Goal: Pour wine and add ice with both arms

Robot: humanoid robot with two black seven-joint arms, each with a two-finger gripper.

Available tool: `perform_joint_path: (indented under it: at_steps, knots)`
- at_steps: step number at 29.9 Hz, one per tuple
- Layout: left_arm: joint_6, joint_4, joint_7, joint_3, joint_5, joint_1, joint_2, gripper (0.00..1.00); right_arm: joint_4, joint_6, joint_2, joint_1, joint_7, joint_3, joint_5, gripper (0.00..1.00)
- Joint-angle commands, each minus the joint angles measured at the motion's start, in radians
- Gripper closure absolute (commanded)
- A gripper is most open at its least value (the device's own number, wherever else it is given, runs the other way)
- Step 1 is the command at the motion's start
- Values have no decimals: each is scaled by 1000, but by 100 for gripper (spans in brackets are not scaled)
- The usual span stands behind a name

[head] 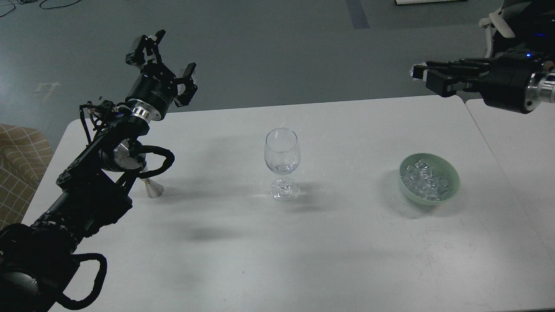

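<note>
Head view: left gripper [167, 58] raised over the table's [338, 242] far left corner, fingers spread, holding nothing. Right gripper [427, 76] high above the green bowl [451, 193], fingers close together; cannot tell what they pinch. Ice [424, 178] heaped in bowl, right of the wine glass [282, 162].

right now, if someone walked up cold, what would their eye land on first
Probably the clear wine glass, standing upright and alone mid-table. Next, the pale green bowl to its right, heaped with ice. Then the two black arms framing the scene: the left pincer raised with fingers spread above the table's far left corner, the right pincer held high beyond the bowl, with something small and clear at its tip, though what it is cannot be told.
</note>
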State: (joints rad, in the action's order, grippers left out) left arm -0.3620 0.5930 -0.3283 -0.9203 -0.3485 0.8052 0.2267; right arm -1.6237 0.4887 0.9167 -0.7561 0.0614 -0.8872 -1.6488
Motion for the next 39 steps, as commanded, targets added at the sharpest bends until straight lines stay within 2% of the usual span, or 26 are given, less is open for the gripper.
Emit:
perform_joint_path:
  at_steps: [1, 3, 10, 19, 26, 39]
  knots:
    - [0, -1, 0, 0, -1, 0, 0, 2, -1, 0, -82, -45, -35, 5, 0, 91]
    - [0, -1, 0, 0, 0, -1, 0, 2, 1, 0, -140, -49, -70, 7, 0, 91]
    - [0, -1, 0, 1, -1, -1, 0, 2, 10, 0, -280, -57, -130, 85, -9, 91]
    - [0, -1, 0, 0, 0, -1, -1, 2, 16, 0, -384, -60, -167, 142, -20, 91]
    - [0, -1, 0, 0, 0, -3, -1, 2, 27, 0, -424, -63, -172, 185, -32, 91]
    - [0, -1, 0, 0, 0, -3, -1, 2, 51, 0, -527, -63, -209, 189, -34, 90]
